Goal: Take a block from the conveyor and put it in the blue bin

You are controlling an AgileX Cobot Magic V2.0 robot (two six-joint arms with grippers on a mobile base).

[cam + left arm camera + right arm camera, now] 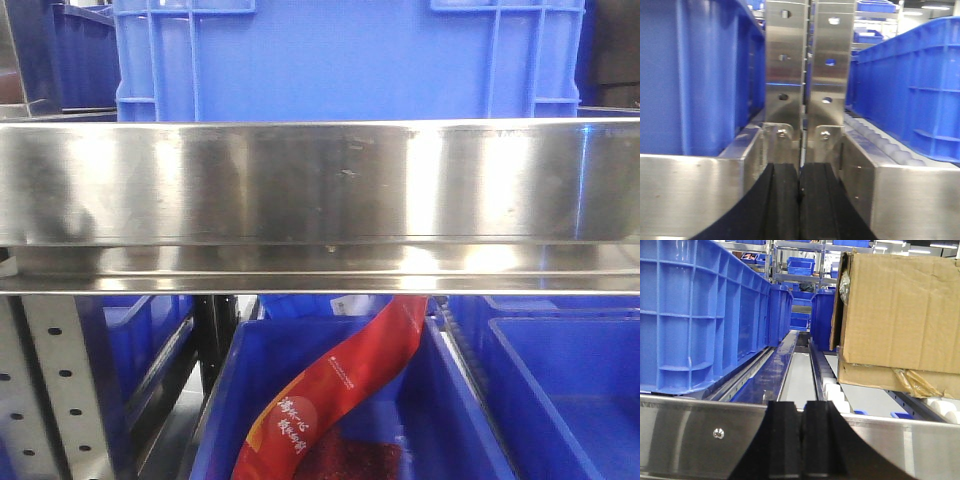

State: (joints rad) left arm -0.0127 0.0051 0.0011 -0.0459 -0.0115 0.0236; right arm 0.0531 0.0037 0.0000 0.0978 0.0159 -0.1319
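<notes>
No block shows in any view, and the conveyor belt is out of view. My left gripper (800, 200) is shut, its black fingers pressed together with nothing between them, in front of two upright steel posts (785, 60). My right gripper (802, 440) is also shut and empty, just above a steel rail (700, 435). Blue bins stand on all sides: one behind the steel rail (350, 60), one at the left (690, 75), one at the right (915, 85), and a row at the left (695, 315). I cannot tell which is the task's blue bin.
A wide steel beam (320, 180) crosses the front view. Below it a blue bin (215, 420) holds a red packet (340, 390). A cardboard box (900, 310) sits on white rollers (832, 390) at the right. More rollers (880, 140) run beside the left gripper.
</notes>
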